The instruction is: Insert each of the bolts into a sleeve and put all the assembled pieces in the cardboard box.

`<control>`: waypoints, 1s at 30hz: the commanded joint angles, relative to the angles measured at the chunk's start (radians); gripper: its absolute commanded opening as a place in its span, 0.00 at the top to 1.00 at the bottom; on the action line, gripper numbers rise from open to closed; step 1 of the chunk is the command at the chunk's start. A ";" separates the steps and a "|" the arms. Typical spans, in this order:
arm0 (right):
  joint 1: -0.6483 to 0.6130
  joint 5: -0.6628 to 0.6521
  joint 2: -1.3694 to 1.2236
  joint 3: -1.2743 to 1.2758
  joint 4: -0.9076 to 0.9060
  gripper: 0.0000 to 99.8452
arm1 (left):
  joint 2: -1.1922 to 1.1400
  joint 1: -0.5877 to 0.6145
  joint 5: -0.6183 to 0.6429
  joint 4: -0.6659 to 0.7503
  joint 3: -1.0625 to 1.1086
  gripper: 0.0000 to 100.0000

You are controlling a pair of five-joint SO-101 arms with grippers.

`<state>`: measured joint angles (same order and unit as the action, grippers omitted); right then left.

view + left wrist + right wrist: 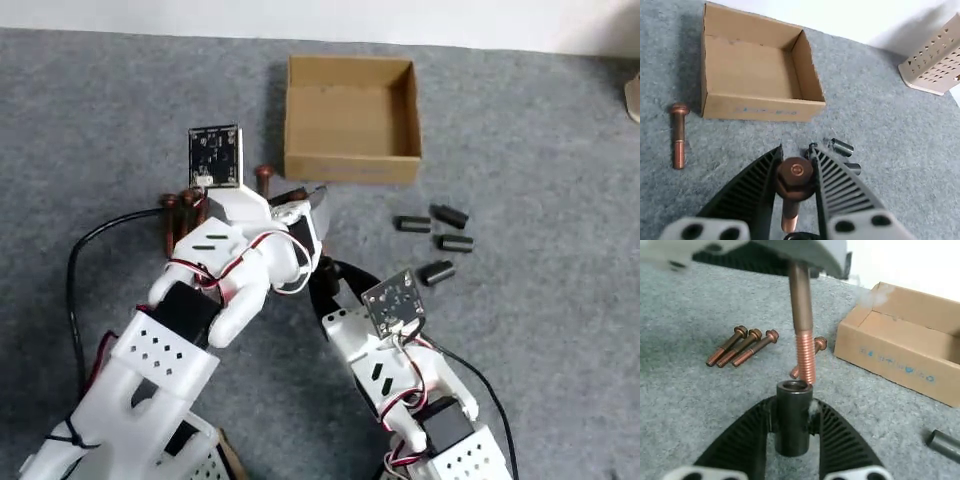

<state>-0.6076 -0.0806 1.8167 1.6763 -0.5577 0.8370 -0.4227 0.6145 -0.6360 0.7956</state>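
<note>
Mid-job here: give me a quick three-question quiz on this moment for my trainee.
1. True or false: the cardboard box already holds an assembled piece.
2. The right gripper is shut on: A) a bolt, B) a sleeve, C) nothing.
3. How many loose sleeves lie on the table?
Key: 1 false. 2 B. 3 four.

Grey carpeted table (560, 150), white surface (865, 20) beyond

Open cardboard box (350, 168), four sleeves (456, 243) nearby
</note>
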 commanded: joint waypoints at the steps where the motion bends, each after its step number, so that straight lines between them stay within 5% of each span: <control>1: -0.010 0.002 0.019 0.148 0.016 0.99 | 0.030 -0.015 0.005 -0.002 -0.079 0.99; 30: -0.010 0.002 0.019 0.148 0.016 0.99 | 0.033 -0.024 0.052 -0.198 -0.166 0.99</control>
<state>-0.6091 -0.0821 1.8167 1.6763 -0.5577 0.8385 -0.4319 0.6544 -0.7910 0.7050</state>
